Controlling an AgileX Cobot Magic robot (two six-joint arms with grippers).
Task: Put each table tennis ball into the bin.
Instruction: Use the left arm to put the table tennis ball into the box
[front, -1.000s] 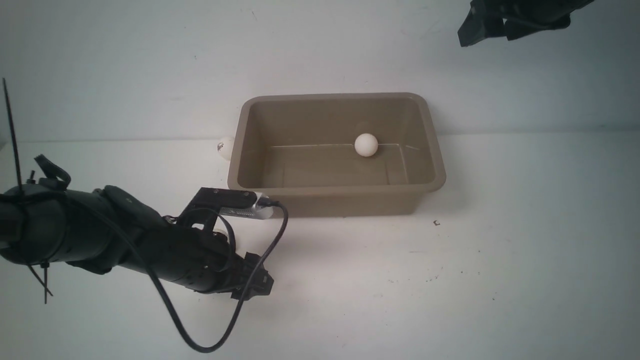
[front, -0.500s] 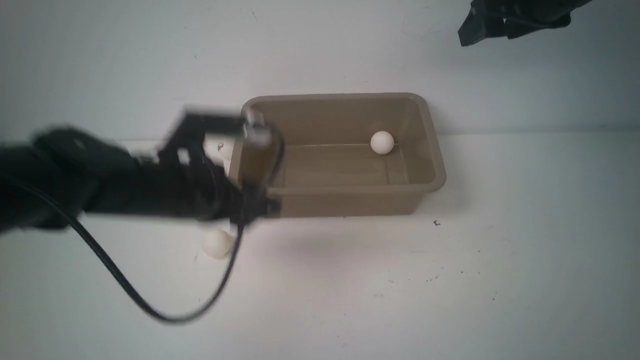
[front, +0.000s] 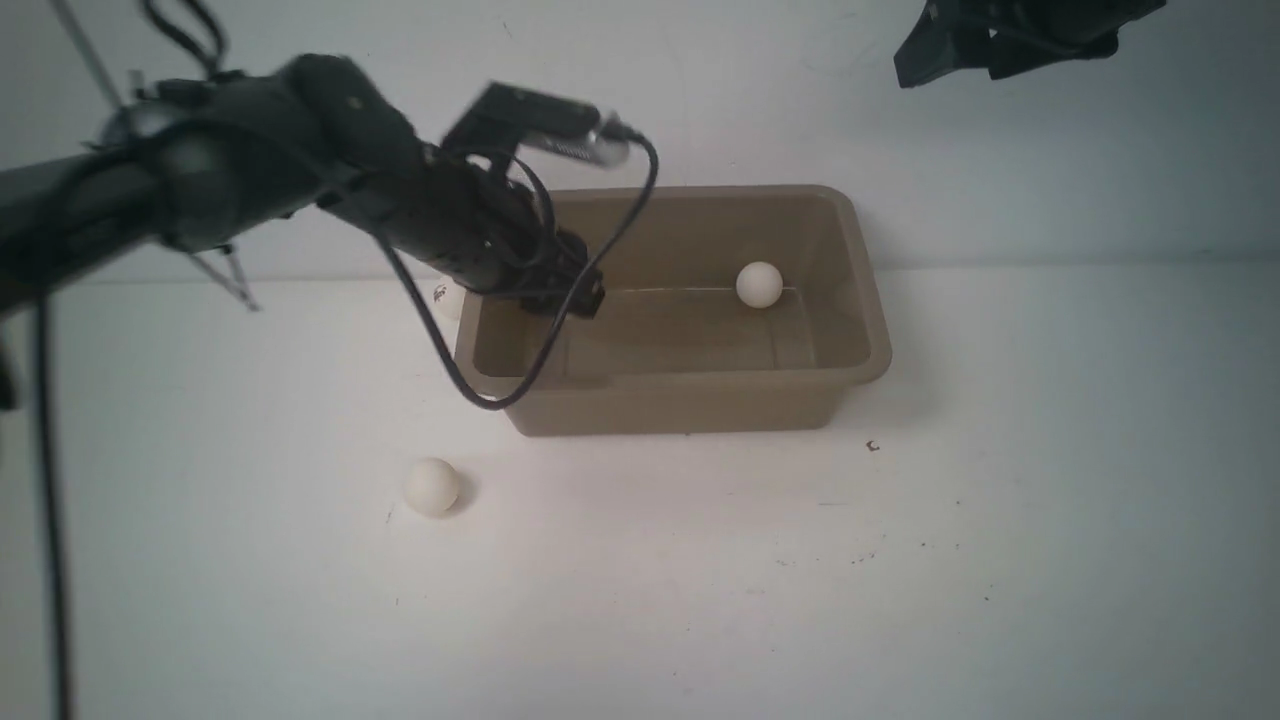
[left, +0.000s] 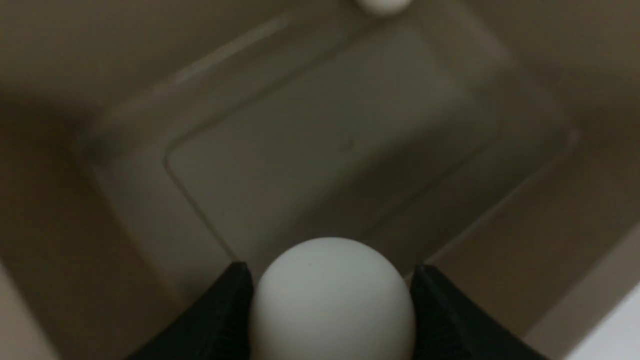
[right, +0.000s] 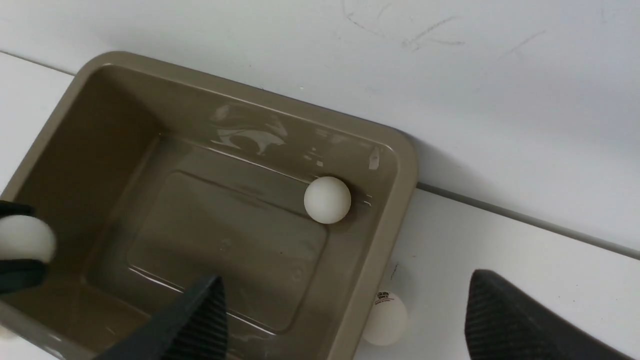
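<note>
Four balls (front: 759, 284) (front: 432, 487) (front: 446, 298) (left: 332, 300), one bin (front: 690, 408), two claws (left: 332, 272) (right: 345, 280)

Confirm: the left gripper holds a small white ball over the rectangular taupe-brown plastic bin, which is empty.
Not empty: the right wrist view shows one loose white ball inside the taupe-brown plastic bin. The left gripper does hold a second white ball over it.

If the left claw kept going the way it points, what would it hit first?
Likely the floor of the bin: the left gripper, shut on a ball, points into it, though depth is unclear.
</note>
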